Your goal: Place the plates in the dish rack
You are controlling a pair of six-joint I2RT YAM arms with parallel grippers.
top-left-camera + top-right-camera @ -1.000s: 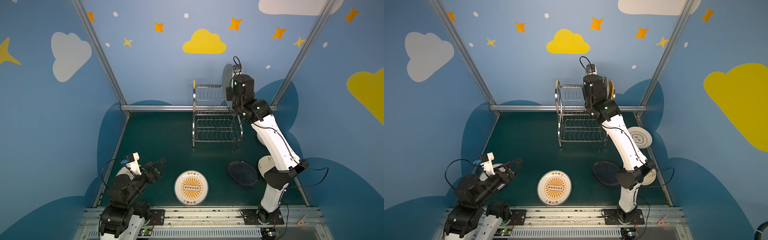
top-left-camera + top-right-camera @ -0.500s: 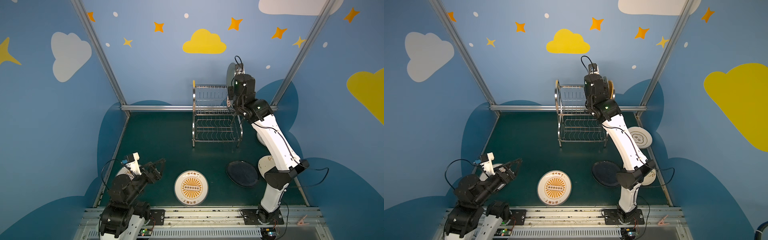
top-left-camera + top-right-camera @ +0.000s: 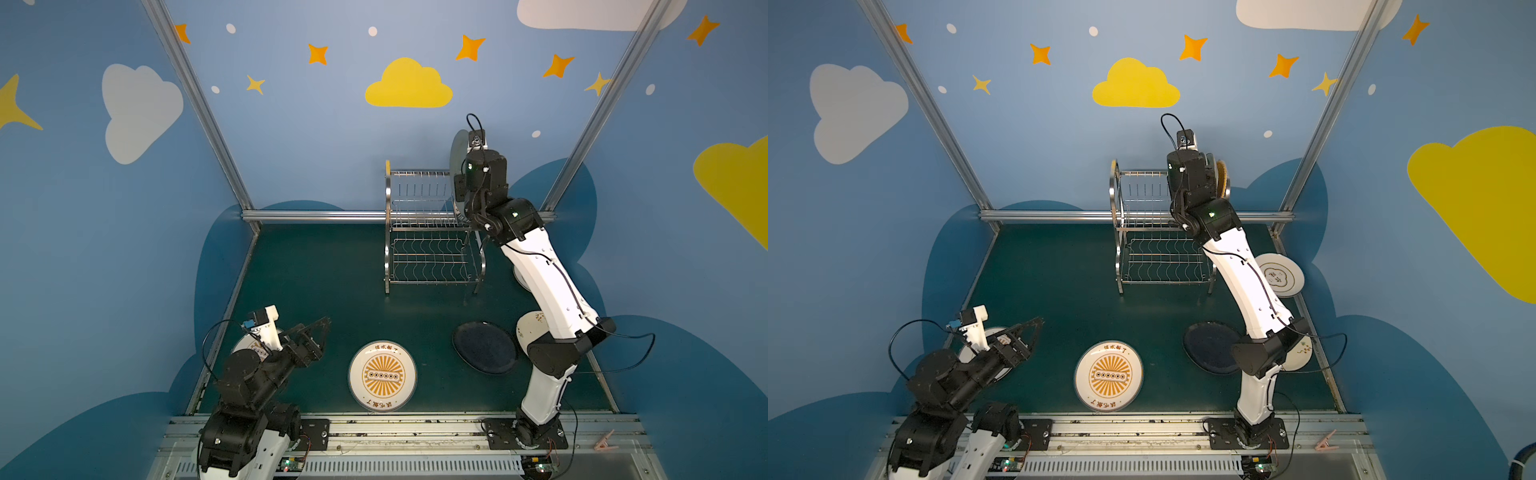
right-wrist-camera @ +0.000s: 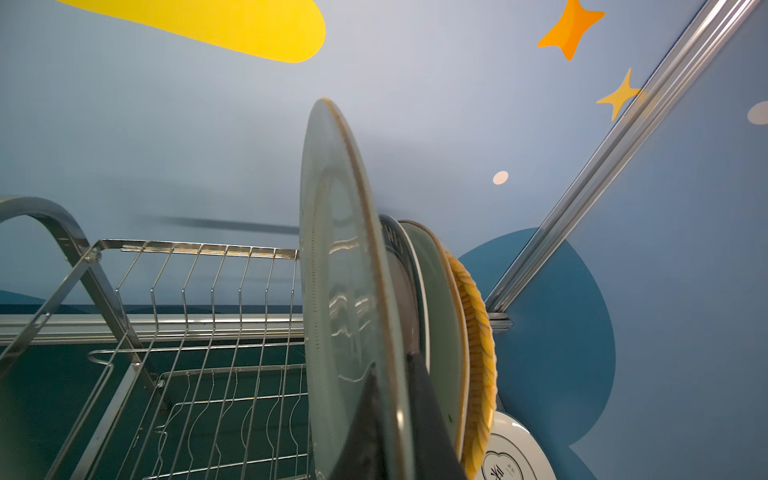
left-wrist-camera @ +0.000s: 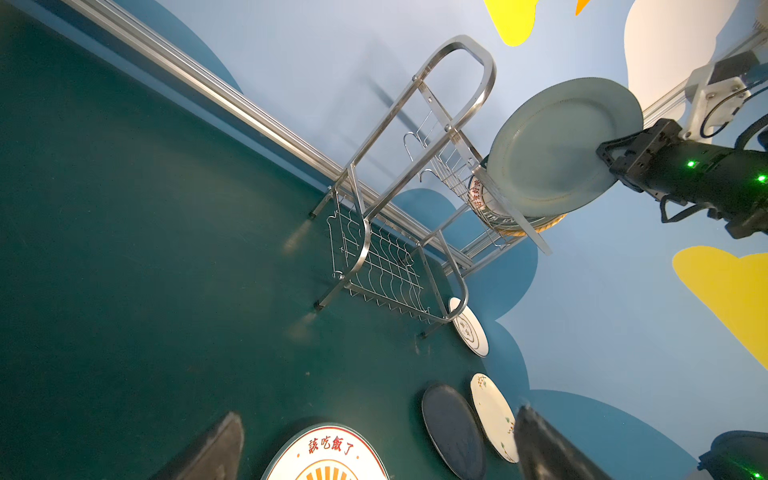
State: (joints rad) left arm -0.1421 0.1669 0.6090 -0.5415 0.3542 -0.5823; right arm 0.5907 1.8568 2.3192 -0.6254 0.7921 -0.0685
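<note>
The dish rack (image 3: 432, 232) (image 3: 1158, 232) stands at the back of the table. At the right end of its upper tier stand a lettered dark-rimmed plate (image 4: 399, 257), a pale green plate (image 4: 440, 311) and an orange woven plate (image 4: 478, 332). My right gripper (image 4: 395, 374) is shut on the rim of a grey-green plate (image 5: 552, 145) (image 4: 340, 291). That plate is upright beside these three and reaches higher than they do. My left gripper (image 3: 322, 334) (image 5: 378, 446) hangs open and empty at the front left, over the table.
Flat on the table lie a sunburst plate (image 3: 382, 376), a black plate (image 3: 484, 347), a white floral plate (image 5: 494, 415) by the right arm's base, and a white emblem plate (image 3: 1279, 274) right of the rack. Another plate (image 3: 249, 345) lies under the left arm.
The right gripper has shifted only slightly with the grey-green plate, staying at the rack's right end. The left arm has not moved.
</note>
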